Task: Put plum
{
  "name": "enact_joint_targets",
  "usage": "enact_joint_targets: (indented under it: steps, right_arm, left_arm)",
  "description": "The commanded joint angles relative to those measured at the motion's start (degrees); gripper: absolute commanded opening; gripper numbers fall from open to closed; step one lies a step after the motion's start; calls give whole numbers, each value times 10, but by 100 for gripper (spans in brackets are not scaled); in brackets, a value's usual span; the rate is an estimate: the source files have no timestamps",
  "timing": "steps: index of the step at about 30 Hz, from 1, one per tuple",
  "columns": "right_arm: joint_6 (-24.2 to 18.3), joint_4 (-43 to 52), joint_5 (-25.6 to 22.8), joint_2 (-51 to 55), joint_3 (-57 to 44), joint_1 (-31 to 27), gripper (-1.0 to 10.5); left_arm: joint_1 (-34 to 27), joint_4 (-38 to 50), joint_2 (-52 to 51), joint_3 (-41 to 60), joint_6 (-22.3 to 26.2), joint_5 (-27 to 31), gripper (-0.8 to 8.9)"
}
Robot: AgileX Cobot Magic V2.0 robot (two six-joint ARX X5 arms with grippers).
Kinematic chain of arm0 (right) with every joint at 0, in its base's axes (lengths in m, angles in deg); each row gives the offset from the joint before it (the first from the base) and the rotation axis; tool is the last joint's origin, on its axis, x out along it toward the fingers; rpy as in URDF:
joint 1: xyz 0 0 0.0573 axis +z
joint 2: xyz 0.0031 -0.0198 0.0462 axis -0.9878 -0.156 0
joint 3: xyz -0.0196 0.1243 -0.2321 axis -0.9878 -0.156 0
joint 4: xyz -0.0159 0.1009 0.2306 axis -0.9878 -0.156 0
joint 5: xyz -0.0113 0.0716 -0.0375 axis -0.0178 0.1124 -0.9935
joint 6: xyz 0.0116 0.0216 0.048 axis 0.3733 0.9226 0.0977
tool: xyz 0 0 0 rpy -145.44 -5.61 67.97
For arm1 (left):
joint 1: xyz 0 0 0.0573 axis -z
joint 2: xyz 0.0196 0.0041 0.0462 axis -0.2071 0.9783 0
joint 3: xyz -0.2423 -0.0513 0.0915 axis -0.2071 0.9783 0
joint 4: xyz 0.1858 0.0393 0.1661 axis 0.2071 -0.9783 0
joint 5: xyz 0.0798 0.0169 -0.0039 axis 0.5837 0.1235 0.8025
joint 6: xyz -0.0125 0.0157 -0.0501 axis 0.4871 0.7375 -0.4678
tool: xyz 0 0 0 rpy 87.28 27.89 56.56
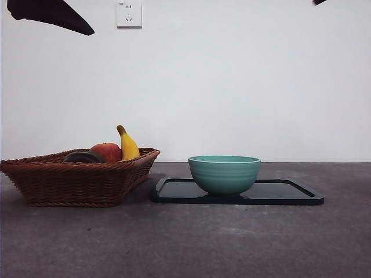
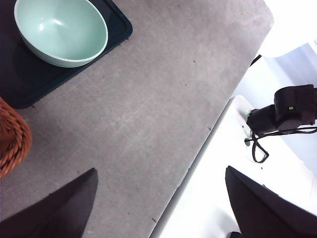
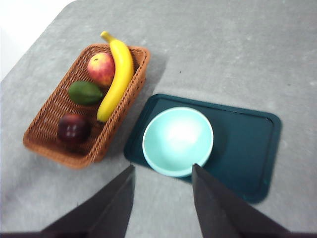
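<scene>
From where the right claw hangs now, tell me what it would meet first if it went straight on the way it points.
Most likely the teal bowl on the dark tray: the open right claw frames the bowl's near rim. Depth is unclear, so it could land on the tray beside it.

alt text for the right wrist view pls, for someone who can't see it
Seen from above, a wicker basket on a grey table holds a dark plum, a green fruit, a red apple and a banana. Beside it, an empty pale green bowl sits on a dark tray. The right gripper hangs open above.
</scene>
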Motion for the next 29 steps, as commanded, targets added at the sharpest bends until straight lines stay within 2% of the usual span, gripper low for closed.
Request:
enact_joint_targets:
  steps: [1,6,11,21,29]
  right_arm:
    - [-17,3,42,-73,38,-26,187]
    - [-30,1,92,-187,79,-66,194]
    - [-37,1,110,-278,104,-82,215]
    - [-52,32,117,-406,109,-79,216]
    - [-53,59,113,-453,109,-67,216]
  left_arm:
    - [2,2,6,-14,8,-2,403]
    - [2,2,6,-14,8,-2,403]
    - [2,2,6,-14,8,-2,403]
    - [2,2,6,-14,8,-2,403]
    - [2,2,6,-14,7,-2,403]
